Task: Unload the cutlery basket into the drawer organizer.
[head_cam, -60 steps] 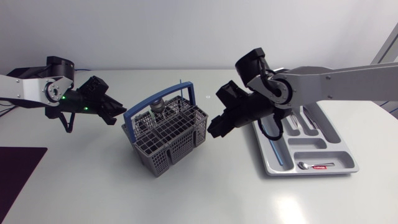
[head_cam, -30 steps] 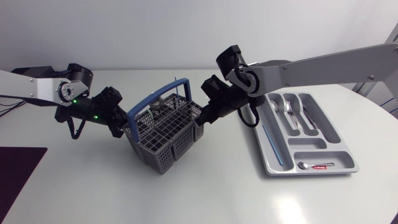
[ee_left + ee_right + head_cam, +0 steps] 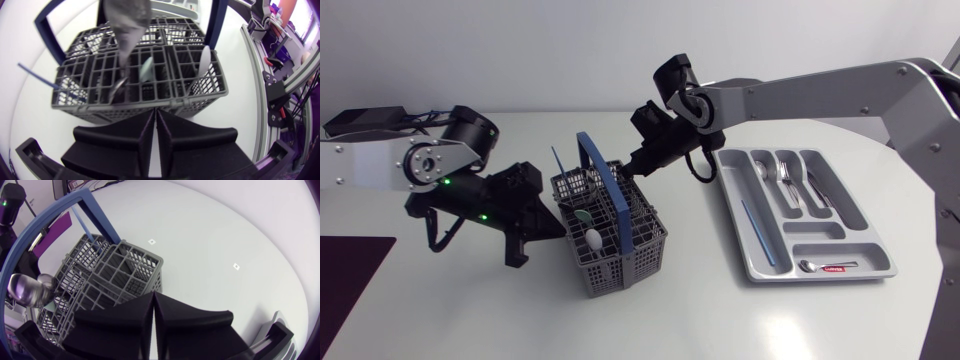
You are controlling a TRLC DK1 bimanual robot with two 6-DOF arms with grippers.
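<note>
**Basket not yet emptied, nothing gripped**

The cutlery basket (image 3: 620, 262) is seen at mid-table, with the drawer organizer (image 3: 818, 232) well apart on its right, partly filled already. A white spoon (image 3: 591, 238), a blue stick (image 3: 556, 165) and a metal piece (image 3: 127, 25) are left in the basket, so the unloading is judged only partly done.

The left gripper (image 3: 154, 112) is closed tight on nothing, its tips set at the basket's side wall. Whether contact is made cannot be told.

The right gripper (image 3: 152, 296) is likewise closed and empty, held against the basket's far corner.

The basket may be in the course of being turned by the two closed grippers, set at opposite sides of it. For a fresh pick, the right fingers would have to be parted, brought past the blue handle (image 3: 603, 180) and lowered around one upright piece. The basket could be steadied from the left.
</note>
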